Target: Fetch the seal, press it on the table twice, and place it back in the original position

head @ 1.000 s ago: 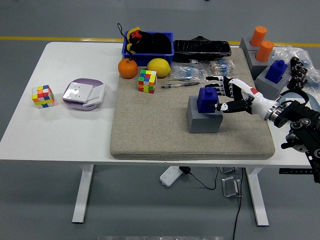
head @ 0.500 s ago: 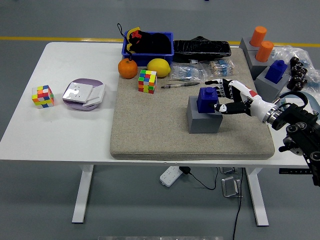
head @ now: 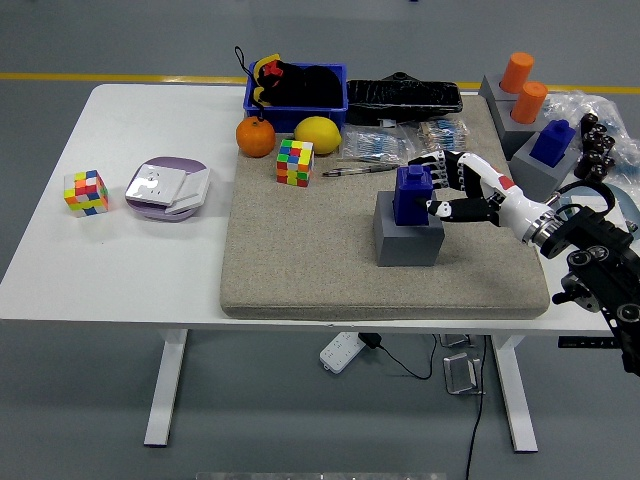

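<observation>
A white table (head: 120, 270) carries a beige mat (head: 300, 260), and on the mat stands a grey block (head: 405, 245) with the blue seal (head: 411, 194) upright on its top. The right arm (head: 590, 265) reaches in from the right edge, its forearm low over the mat. The right hand (head: 462, 190) has its fingers curled around the seal's right side, thumb below, touching it.

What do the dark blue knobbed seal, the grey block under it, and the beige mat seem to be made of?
The dark blue knobbed seal looks like hard moulded plastic: uniform colour, crisp edges, faint sheen. The grey block appears matte, possibly plastic or dense foam; the view cannot settle which. The beige mat looks like felt or woven fabric, with a speckled, non-reflective surface and soft rounded edges. The right hand grips the seal.
</observation>
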Controlling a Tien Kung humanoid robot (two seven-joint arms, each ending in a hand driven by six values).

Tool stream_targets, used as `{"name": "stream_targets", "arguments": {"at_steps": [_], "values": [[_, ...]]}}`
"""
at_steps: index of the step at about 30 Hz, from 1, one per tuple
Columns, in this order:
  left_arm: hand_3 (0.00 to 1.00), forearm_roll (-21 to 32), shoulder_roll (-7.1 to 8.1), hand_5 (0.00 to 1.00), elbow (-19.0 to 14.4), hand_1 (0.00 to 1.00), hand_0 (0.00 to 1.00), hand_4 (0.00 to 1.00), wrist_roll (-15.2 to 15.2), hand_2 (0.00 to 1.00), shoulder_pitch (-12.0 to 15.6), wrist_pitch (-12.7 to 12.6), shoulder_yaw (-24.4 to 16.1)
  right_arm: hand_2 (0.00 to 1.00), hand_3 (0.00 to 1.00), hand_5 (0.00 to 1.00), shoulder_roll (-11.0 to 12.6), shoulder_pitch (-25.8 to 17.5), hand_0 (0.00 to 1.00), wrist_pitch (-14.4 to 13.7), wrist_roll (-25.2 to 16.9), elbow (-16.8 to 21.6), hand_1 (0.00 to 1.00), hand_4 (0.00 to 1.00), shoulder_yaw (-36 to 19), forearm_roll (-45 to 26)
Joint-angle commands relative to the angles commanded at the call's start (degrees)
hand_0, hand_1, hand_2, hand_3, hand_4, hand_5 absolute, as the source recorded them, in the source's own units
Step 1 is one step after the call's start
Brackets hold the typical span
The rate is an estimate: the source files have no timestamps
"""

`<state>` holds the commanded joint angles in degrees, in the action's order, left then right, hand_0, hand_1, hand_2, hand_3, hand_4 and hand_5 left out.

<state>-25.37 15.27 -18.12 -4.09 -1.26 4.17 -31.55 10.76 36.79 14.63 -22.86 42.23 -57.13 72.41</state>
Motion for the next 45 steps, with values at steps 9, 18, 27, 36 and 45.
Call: {"name": "stream_targets", "arguments": {"at_steps": [9,18,27,36,45], "values": [[0.856,-0.2,-0.14,0.467,-0.1,0.83,0.845,0.852,0.0,0.803,0.1,-0.1,-0.3,0.416,0.472,0.002,1.6,-0.6,0.461,0.0,0.4,2.3,0.396,0.498,-2.9,0.3],[0.856,-0.2,-0.2,0.467,0.1,0.83,0.844,0.854,0.0,0.803,0.4,0.0,-0.5,0.413,0.464,0.002,4.4,-3.1,0.46,-0.8,0.6,4.7,0.393,0.496,-10.3,2.2],[0.856,-0.3,-0.21,0.467,0.1,0.83,0.844,0.854,0.1,0.804,0.4,0.0,-0.5,0.412,0.457,0.002,5.4,-6.6,0.46,-2.3,0.7,2.5,0.391,0.496,-15.2,4.1],[0.856,-0.4,-0.29,0.466,0.0,0.83,0.844,0.853,0.1,0.804,0.6,0.0,-0.7,0.408,0.452,0.002,4.1,-10.1,0.459,-3.7,1.2,-0.9,0.388,0.496,-13.5,4.3],[0.856,-0.3,-0.37,0.466,0.0,0.83,0.844,0.854,0.0,0.804,0.8,0.1,-0.5,0.407,0.451,0.002,3.2,-11.0,0.458,-4.5,1.4,-3.9,0.388,0.495,-10.8,3.4]]}}
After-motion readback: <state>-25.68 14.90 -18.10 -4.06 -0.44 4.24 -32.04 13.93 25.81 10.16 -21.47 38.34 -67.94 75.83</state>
